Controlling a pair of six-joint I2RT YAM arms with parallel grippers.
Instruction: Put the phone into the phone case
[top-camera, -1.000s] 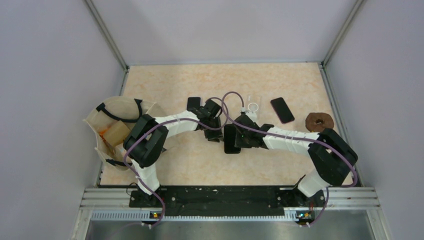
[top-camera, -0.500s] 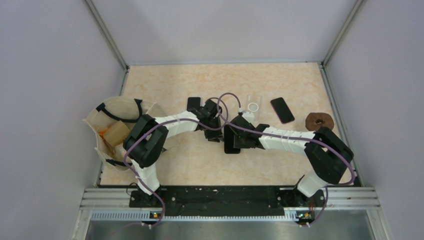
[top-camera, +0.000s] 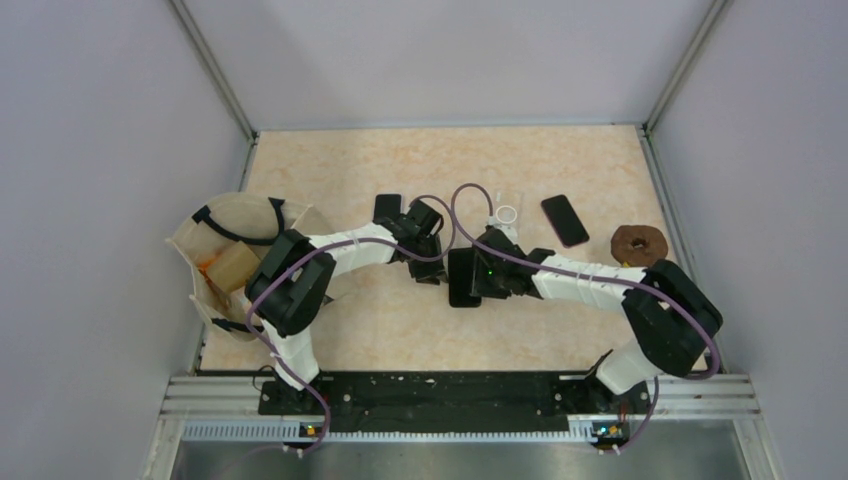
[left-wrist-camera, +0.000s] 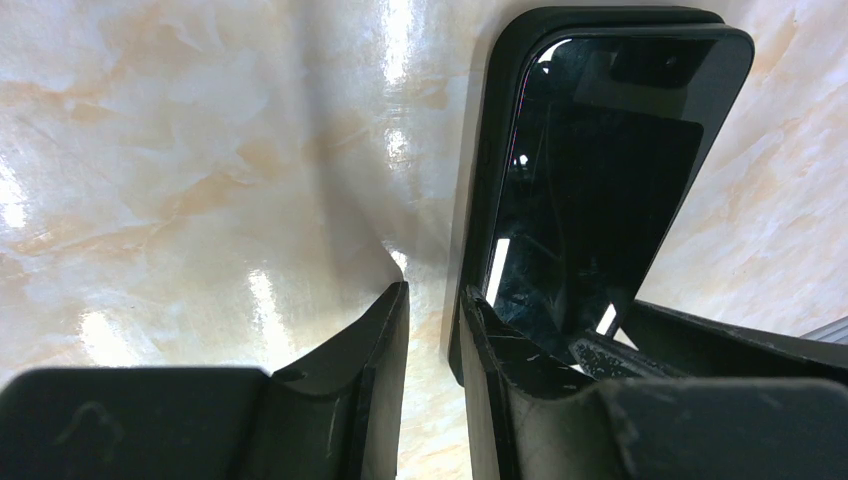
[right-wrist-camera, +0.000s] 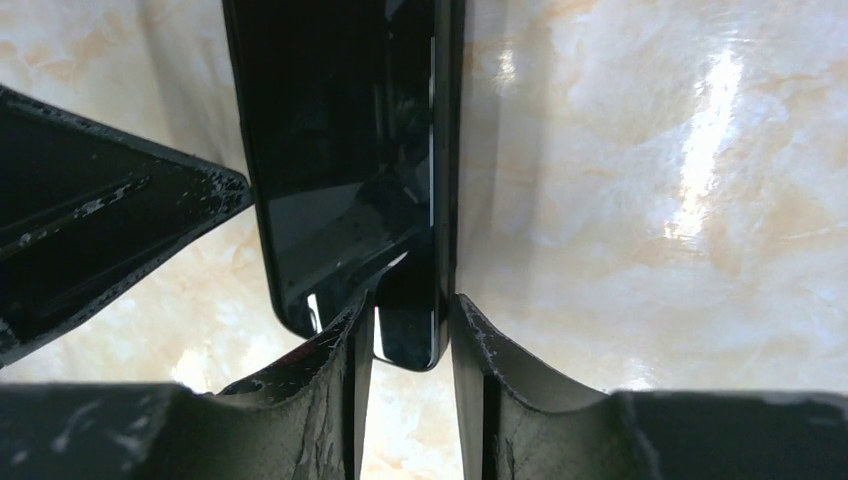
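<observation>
On marbled beige counter (top-camera: 400, 160), glossy black phone (left-wrist-camera: 610, 180) lies askew on black phone case (left-wrist-camera: 490, 150). Jaws of right gripper (right-wrist-camera: 410, 305) clamp the case's edge. Jaws of left gripper (left-wrist-camera: 432, 295) parted, one finger against the case.

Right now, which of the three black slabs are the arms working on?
The middle slab, with both arms' fingers at its edges; the left slab and right slab lie farther back.

The phone (right-wrist-camera: 340, 150) runs off the right wrist view's top edge.
</observation>
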